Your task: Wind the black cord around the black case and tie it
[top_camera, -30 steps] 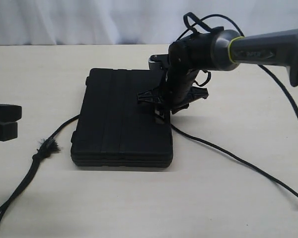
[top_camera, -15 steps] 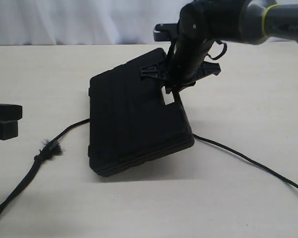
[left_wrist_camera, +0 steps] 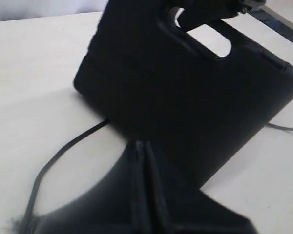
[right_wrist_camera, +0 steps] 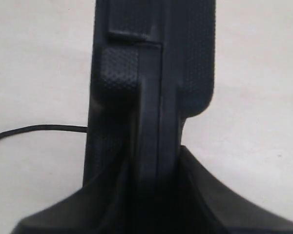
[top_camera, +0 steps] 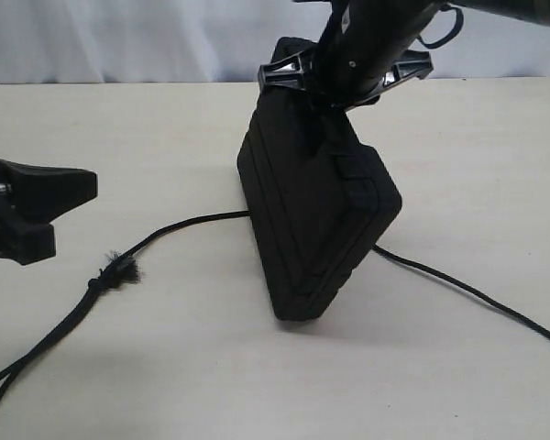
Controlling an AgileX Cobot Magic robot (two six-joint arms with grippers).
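Note:
The black case stands tilted up on its lower edge on the table, no longer flat. My right gripper is shut on its top edge by the handle slot; the right wrist view shows the case edge-on between the fingers. The black cord runs from the front left, past its knot and frayed tuft, under the case and out to the right. My left gripper hovers left of the case, shut and empty, pointing at the case.
Pale tabletop all round, with a white curtain behind its far edge. The cord lies between the left gripper and the case. A thin stretch of cord shows beside the case in the right wrist view.
The right gripper has risen and swung the case from lying flat to nearly upright on its lower edge. The left gripper has moved right, toward the case.

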